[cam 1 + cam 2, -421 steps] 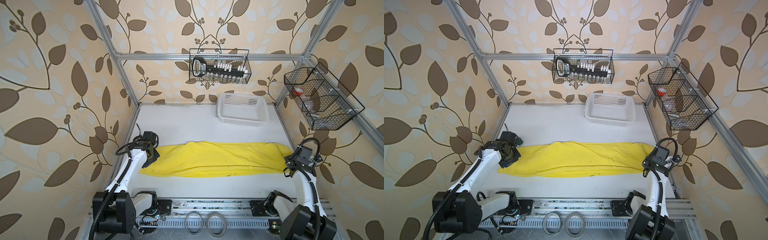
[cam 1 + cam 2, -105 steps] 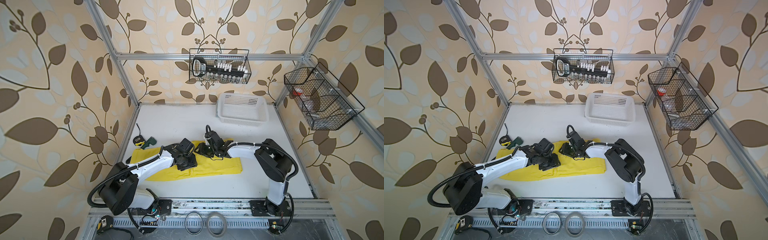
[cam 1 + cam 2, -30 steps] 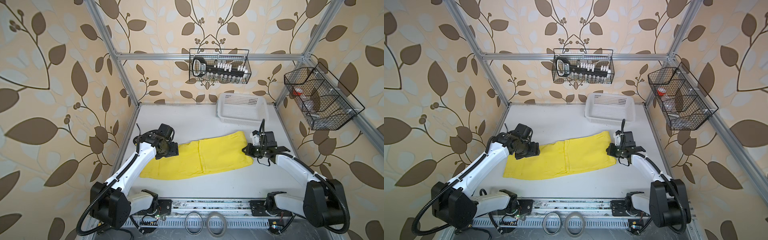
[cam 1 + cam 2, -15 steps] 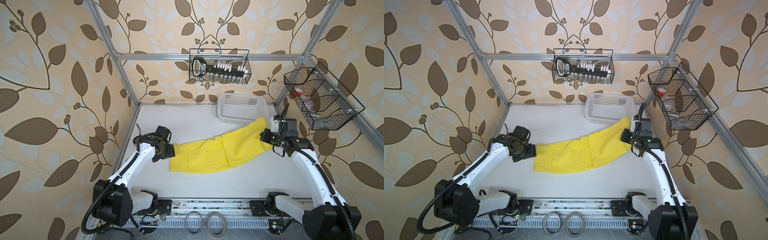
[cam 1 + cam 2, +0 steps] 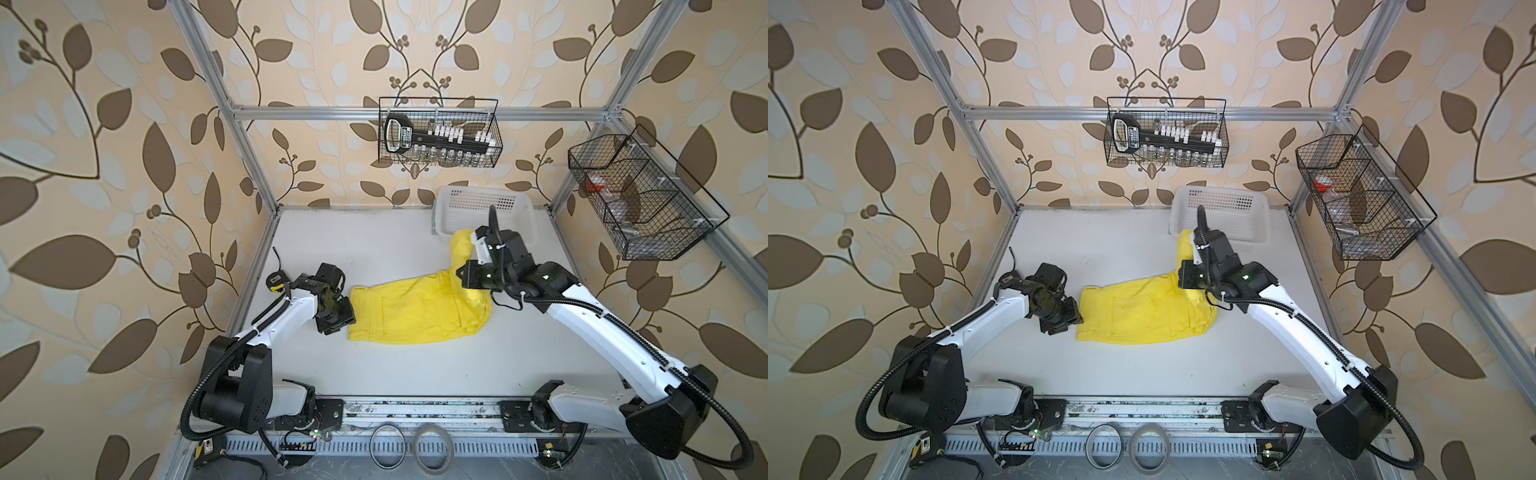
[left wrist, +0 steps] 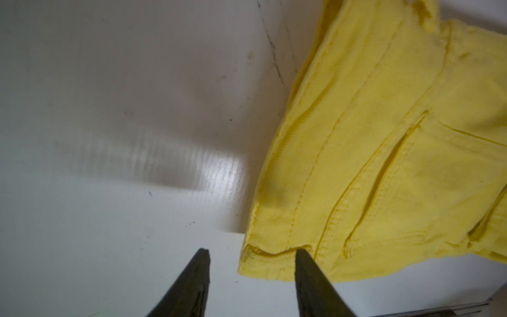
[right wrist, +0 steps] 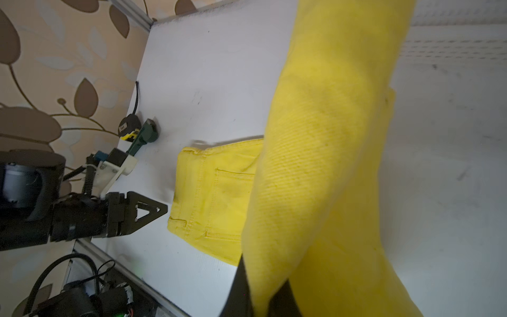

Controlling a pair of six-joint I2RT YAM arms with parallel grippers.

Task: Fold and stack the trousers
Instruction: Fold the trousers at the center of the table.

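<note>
The trousers [image 5: 415, 309] lie in the middle of the frame in both top views, on the worktop [image 5: 374, 249]. They look folded down to a short block with the waistband at its left end. The leg end at the right is lifted and rises toward the upper right, just in front of the white basket [image 5: 457, 208]. The right fingers [image 7: 238, 291] are clamped on that lifted end, and the cloth hangs from them in the right wrist view. The left fingers [image 6: 312, 285] stand partly apart at the waistband corner, one tip over the hem and the other over bare worktop, gripping nothing as far as we can see. We judge the step in hand to be laying the lifted end leftward over the block. To do it well, we should first pinch or pin the waistband corner so the block cannot slide. Then we carry the leg end low and across, square its edge with the waistband, and let go only once the cloth lies flat.
</note>
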